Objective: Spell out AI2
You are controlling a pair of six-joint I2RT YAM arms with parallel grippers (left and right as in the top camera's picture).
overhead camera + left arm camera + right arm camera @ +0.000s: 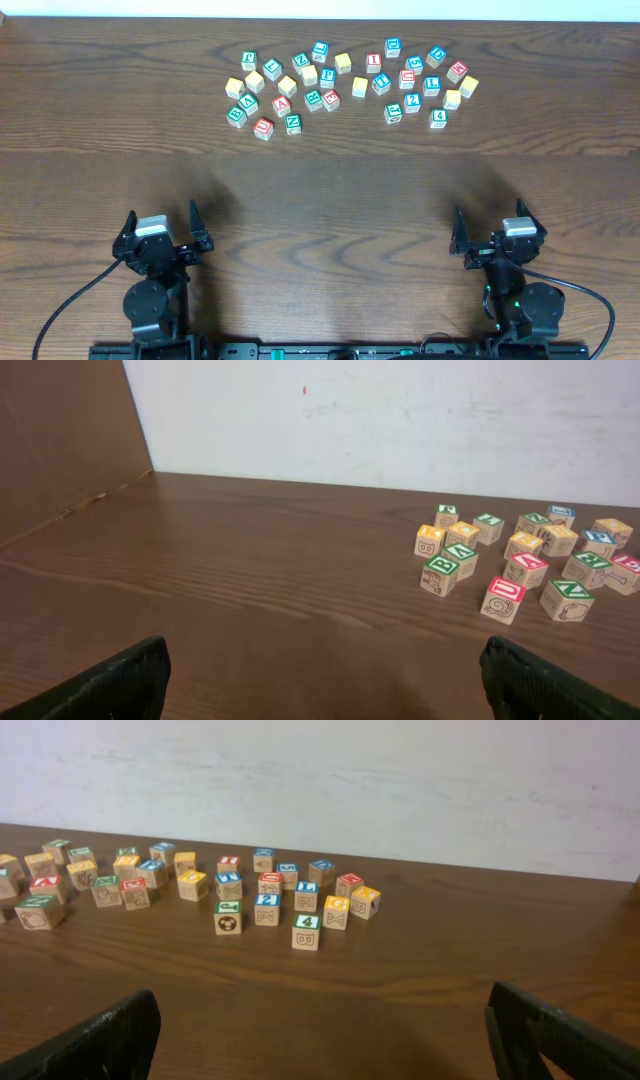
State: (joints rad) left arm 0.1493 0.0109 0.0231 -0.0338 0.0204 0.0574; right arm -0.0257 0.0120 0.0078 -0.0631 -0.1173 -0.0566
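Observation:
Many small wooden letter cubes lie in a loose band at the far side of the table. The red A cube (281,104) (527,566) sits in the left group. Further right are the red I cube (374,62) (229,865) and the blue 2 cube (412,103) (266,904). My left gripper (163,222) (325,685) hovers near the front edge at the left, open and empty. At the front right my right gripper (492,222) (325,1035) is also open, holding nothing. Both are far from the cubes.
Green, blue, red and yellow-faced cubes crowd around the three, such as a green 4 cube (438,118) (306,927) and a red U cube (263,128) (503,596). Bare wooden table (320,190) separates the grippers from the cubes. A white wall (400,780) stands behind.

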